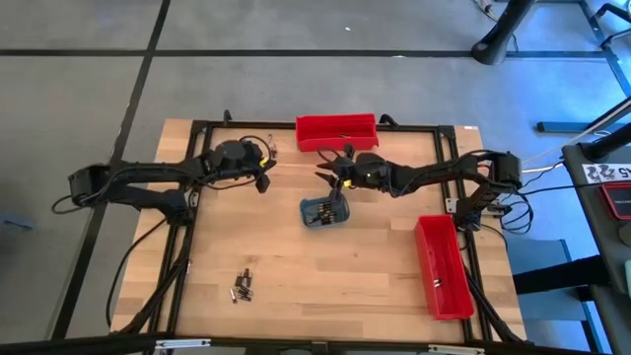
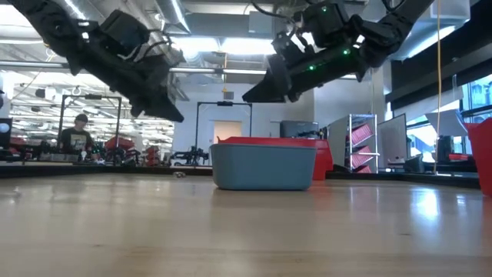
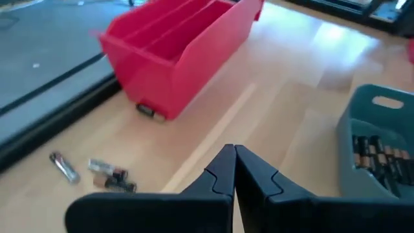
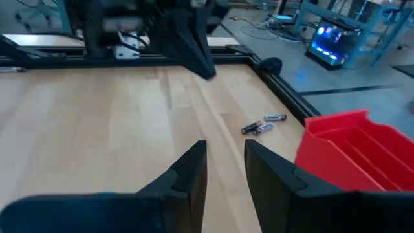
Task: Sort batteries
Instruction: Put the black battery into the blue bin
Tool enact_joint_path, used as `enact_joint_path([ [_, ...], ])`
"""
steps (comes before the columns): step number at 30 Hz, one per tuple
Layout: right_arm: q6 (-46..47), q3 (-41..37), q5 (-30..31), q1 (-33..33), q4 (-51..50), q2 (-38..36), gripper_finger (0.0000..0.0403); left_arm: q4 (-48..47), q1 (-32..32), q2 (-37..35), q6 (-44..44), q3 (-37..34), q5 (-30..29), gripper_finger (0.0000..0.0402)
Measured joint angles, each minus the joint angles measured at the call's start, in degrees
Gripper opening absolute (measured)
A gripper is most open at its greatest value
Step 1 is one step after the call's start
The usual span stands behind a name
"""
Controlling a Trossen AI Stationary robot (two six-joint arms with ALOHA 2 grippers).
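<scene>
Left hand (image 3: 233,169) closed, empty, raised over the surface (image 1: 296,266) | right hand (image 4: 225,169) part open above the grey-blue tray (image 1: 325,211) holding batteries (image 3: 380,157); nothing visibly held | loose batteries (image 1: 242,286) near front edge | I'd descend straight, pinch one battery crosswise.

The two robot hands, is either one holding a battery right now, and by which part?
Neither. The left hand is shut with nothing between its fingers; the right hand is partly open with an empty gap. Batteries lie in the tray.
</scene>
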Motion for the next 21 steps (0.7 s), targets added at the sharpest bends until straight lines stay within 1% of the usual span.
enact_joint_path([
  [3,0.11,0.57,-1.20,0.00,0.15,0.00,0.0106,3.07,0.22,2.08,-3.32,-0.84,-1.01,0.0000],
  [5,-0.02,0.70,-1.46,-0.04,0.49,0.00,0.0106,4.79,1.27,4.31,-6.78,-0.81,-2.65,0.0000],
  [7,-0.56,0.71,-1.46,-0.07,1.62,0.02,0.0106,6.68,2.81,7.31,-8.39,-0.71,-3.32,0.0000],
  [10,-1.34,0.72,-1.46,-0.04,2.86,0.02,0.0106,6.99,5.02,12.76,-9.65,1.82,-3.34,0.0000],
  [13,-1.37,0.72,-1.46,-0.04,3.20,0.02,0.0106,6.77,6.71,18.78,-8.20,5.34,-3.17,0.0006],
  [16,-1.39,0.72,-1.46,-0.04,2.98,0.02,0.0106,5.27,8.39,24.27,-6.61,9.01,-3.15,0.0034],
  [21,-1.37,0.72,-1.46,-0.04,2.81,0.02,0.0106,4.12,10.87,31.50,-4.55,13.75,-3.06,0.0101],
])
